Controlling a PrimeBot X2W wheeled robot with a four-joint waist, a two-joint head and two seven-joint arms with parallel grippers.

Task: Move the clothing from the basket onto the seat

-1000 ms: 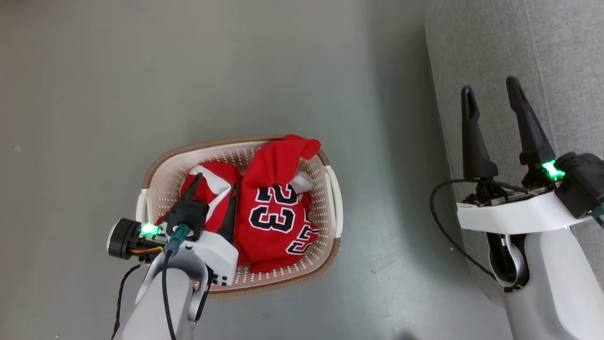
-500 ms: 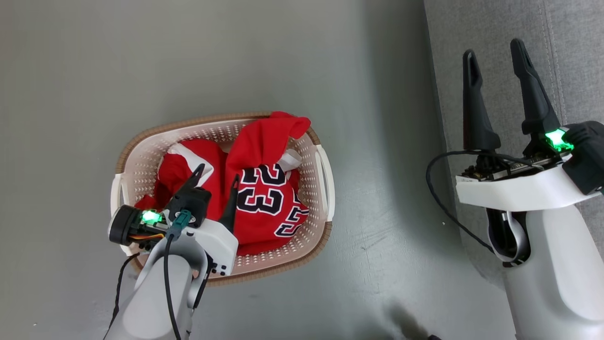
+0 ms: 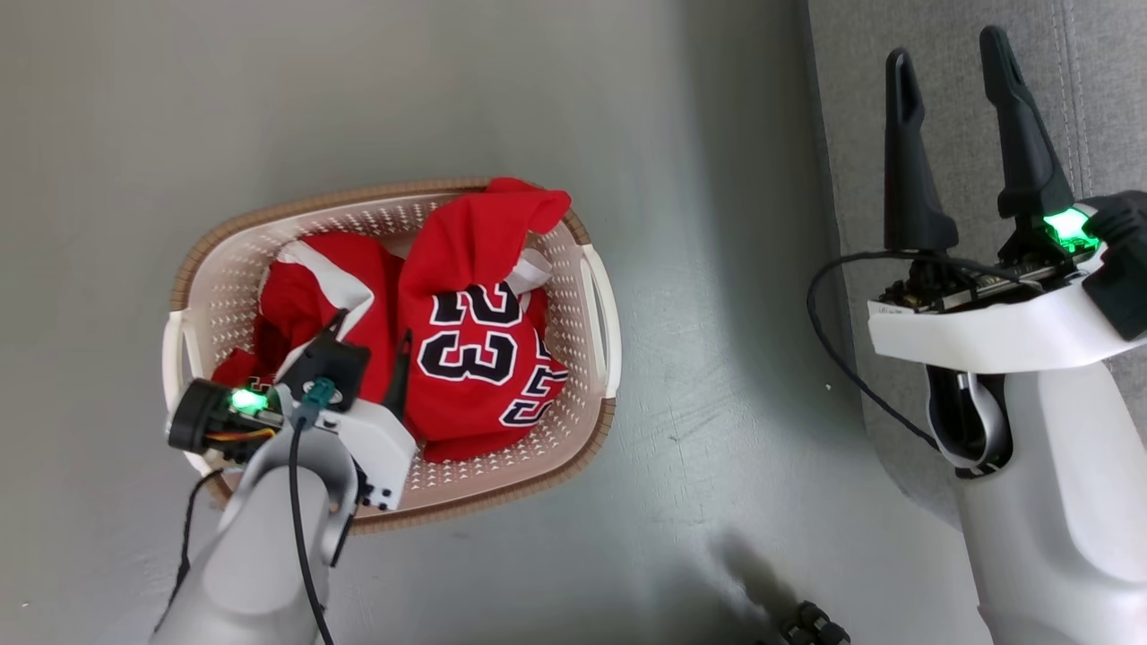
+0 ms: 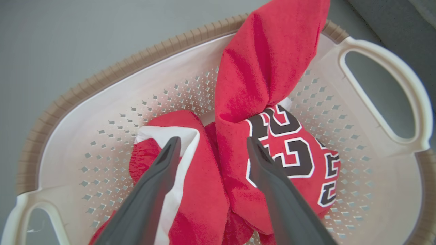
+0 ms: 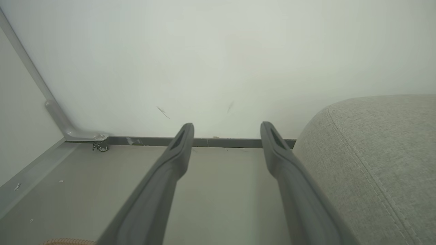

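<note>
Shifted since a second ago is the whole head view, so the camera has moved: the basket (image 3: 219, 296) now lies further left and higher in the picture, while the seat's edge keeps its place at the right. The left end effector (image 3: 373, 326) looks smaller than before. Its fingers stand spread over the clothing (image 3: 466, 260), pinching nothing. The right end effector (image 3: 945, 43), also spread and empty, reaches further up the picture than before, along the left edge of the seat (image 3: 1111, 90). All the clothing lies in the basket, the jersey (image 3: 470, 358) with its 23 to the right and one red fold draped over the far rim. Bare grey floor (image 3: 358, 90) surrounds the basket and parts it from the seat. A black cable (image 3: 829, 331) loops from the right wrist over that gap.

From the left wrist, the left end effector (image 4: 212, 140) straddles the heap. One finger is over a white-panelled garment (image 4: 153, 132) and the other over the jersey (image 4: 289, 153); whether they touch I cannot tell. The basket wall (image 4: 102, 112) and a handle (image 4: 417, 109) ring the clothing.

From the right wrist, the right end effector (image 5: 227, 125) points across open floor (image 5: 221, 190) at a pale wall (image 5: 218, 51), with the seat (image 5: 374, 153) just to its right.
</note>
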